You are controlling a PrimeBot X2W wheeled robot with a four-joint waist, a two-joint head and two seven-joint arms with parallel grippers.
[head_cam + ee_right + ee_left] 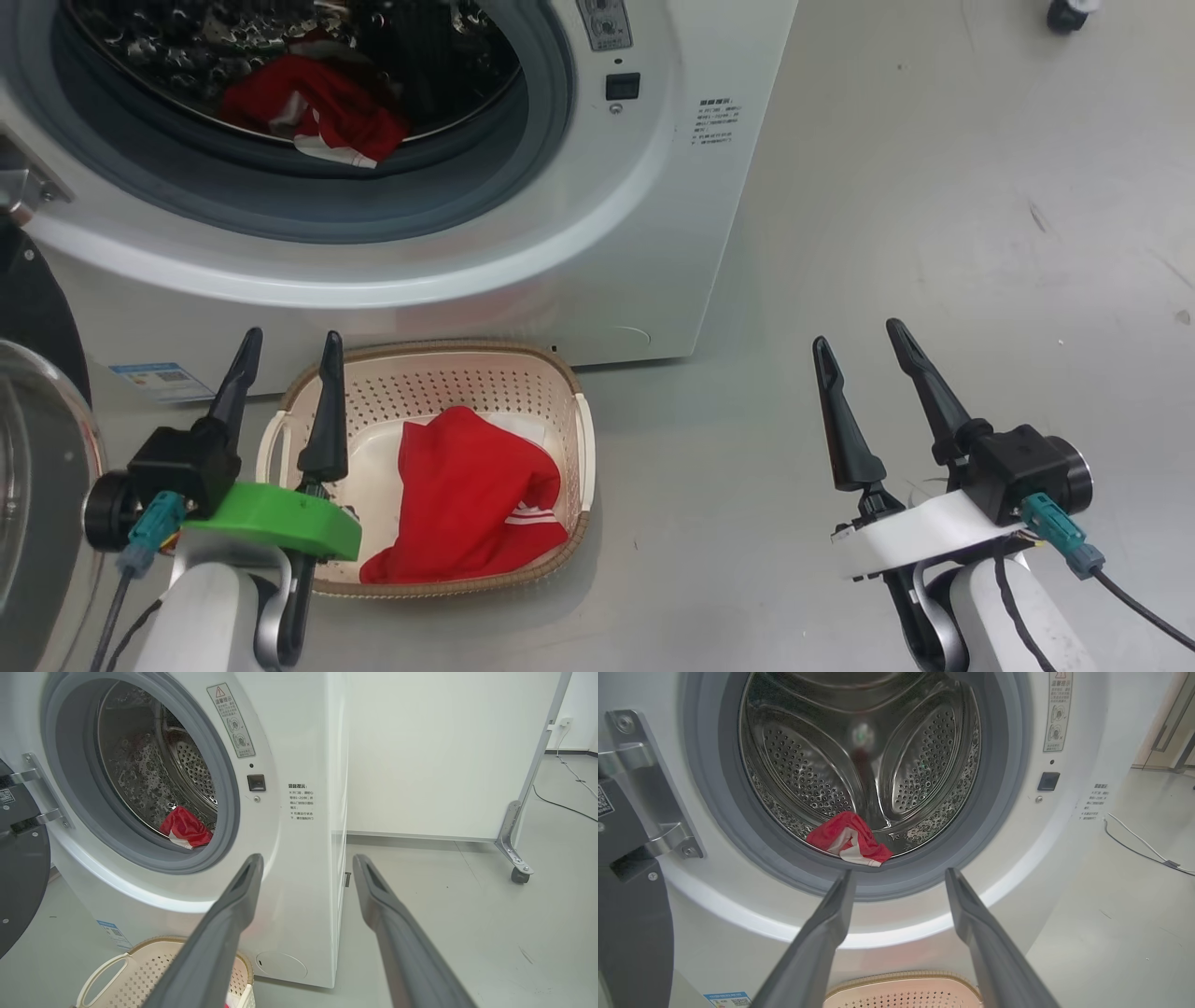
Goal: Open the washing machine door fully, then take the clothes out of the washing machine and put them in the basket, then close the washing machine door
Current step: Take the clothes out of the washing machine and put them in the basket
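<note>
**At the lip of the drum (859, 765), dead ahead of the left end effector (291, 334)**

Between the left fingers: nothing. Spread as wide as can be, empty, poised over the left rim of the basket (448, 347), tips aimed at the washing machine (653, 233). On the right end effector (857, 333), likewise spread wide and empty, but well off to the right, past the machine's right corner, over the floor (934, 233).

Ahead and a little above, sighted along the left fingers and just left of centre between them: the red garment in the drum (850, 837). Low at the front, slumped across the lip, white edge spilling onto the grey gasket (896, 882). Long axis roughly side to side across the opening, so crosswise to the line of reach. Nearer by far from the left arm; from the right, reachable only slantwise.

Underneath, bunched toward the right half of the basket: the red garment in the basket (467, 504).

Edges to mind: gasket directly under the cloth, hinge bracket (649, 812) and washing machine door (42, 439) swung out on the left, close beside the left arm. Basket rim below. Open room up the middle of the round opening and off to its right.

Probably next: forward over the gasket, close on the bunched red part, then back and down to the basket. Door closing not yet due.
</note>
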